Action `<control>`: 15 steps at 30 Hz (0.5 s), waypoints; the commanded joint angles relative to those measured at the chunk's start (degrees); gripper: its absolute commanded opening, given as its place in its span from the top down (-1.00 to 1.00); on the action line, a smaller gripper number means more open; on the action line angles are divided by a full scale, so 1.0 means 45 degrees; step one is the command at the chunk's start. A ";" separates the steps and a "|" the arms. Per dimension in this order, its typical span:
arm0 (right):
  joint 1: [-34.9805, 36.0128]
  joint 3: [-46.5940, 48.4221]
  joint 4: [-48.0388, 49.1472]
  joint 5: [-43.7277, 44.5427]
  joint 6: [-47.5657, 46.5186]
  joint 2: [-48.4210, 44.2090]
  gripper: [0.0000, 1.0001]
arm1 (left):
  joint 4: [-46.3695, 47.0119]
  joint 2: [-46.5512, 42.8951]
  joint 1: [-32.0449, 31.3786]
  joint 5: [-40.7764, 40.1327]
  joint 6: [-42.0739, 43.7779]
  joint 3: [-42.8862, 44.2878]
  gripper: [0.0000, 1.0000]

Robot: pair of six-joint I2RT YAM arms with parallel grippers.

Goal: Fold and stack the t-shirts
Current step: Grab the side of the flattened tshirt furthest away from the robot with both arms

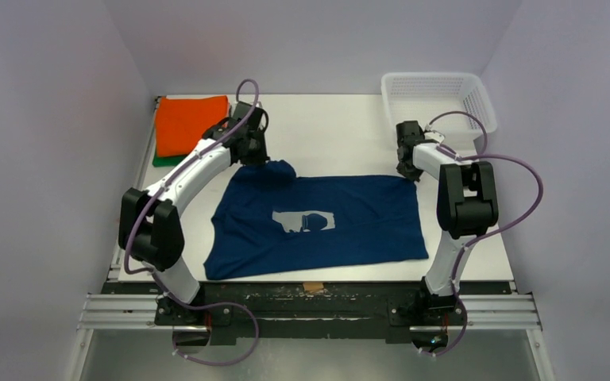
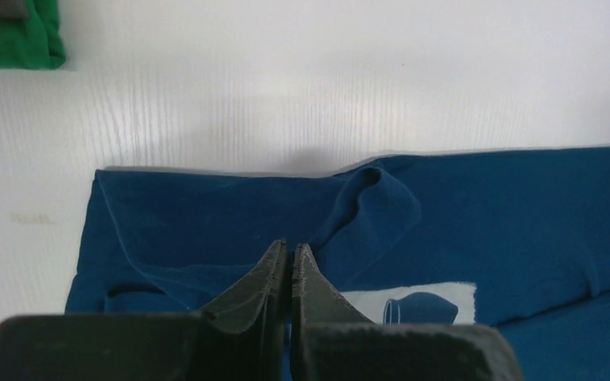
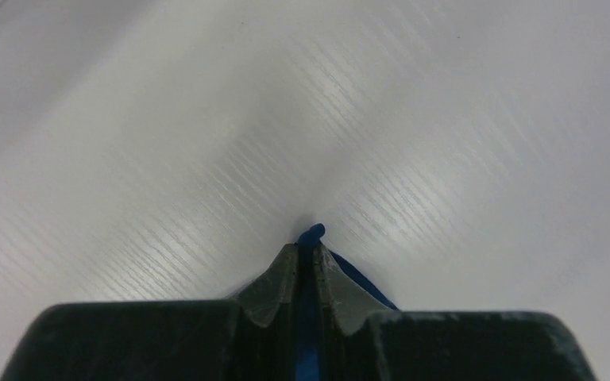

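- Upper right of the top view: white mesh basket (image 1: 433, 77) on the far corner of the table (image 1: 341, 127), well apart from all the cloth.
- Upper left of the same view: folded orange t-shirt (image 1: 191, 123) stacked on a folded green t-shirt (image 1: 163, 160) (only a green strip visible along the lower left edge of the orange).
- Centre: navy t-shirt (image 1: 349, 222) spread flat on the table, light print (image 1: 306, 219) facing up, upper left corner bunched into a raised fold.
- Left gripper (image 1: 258, 155) at that bunched corner, between the orange-and-green stack and the rest of the navy cloth. Fingers pressed together over navy fabric in the left wrist view; any pinch on the cloth impossible to tell.
- Right gripper (image 1: 407, 171) at the upper right corner of the navy t-shirt, near the basket's lower left corner. Clamped on a thin sliver of blue cloth, visible between the fingers in the right wrist view.
- Lower centre, on the table's near edge: small tan scrap (image 1: 313, 286), just below the navy hem.
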 commanded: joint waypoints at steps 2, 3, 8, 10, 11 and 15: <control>0.0095 -0.0225 0.0241 0.0337 -0.0643 -0.0873 0.93 | 0.0541 -0.1933 -0.0519 -0.0678 -0.0436 -0.1147 1.00; 0.0121 -0.0321 0.0457 0.0239 -0.0791 -0.1016 0.93 | 0.0565 -0.2183 -0.0594 -0.0751 -0.0458 -0.1434 1.00; 0.0408 -0.0703 0.1147 0.0041 -0.1342 -0.1988 1.00 | 0.0618 -0.3540 -0.0800 -0.0895 -0.0853 -0.2760 1.00; 0.0459 -0.1005 0.1378 -0.0004 -0.1425 -0.2447 1.00 | 0.0503 -0.4120 -0.0989 -0.1001 -0.1051 -0.3197 1.00; 0.0454 -0.1175 0.1488 -0.0040 -0.1453 -0.2699 1.00 | 0.0421 -0.4468 -0.1124 -0.1140 -0.1177 -0.3431 1.00; 0.0479 -0.1785 0.1727 -0.0177 -0.1663 -0.3477 1.00 | 0.0209 -0.5867 -0.1835 -0.1849 -0.1705 -0.4537 1.00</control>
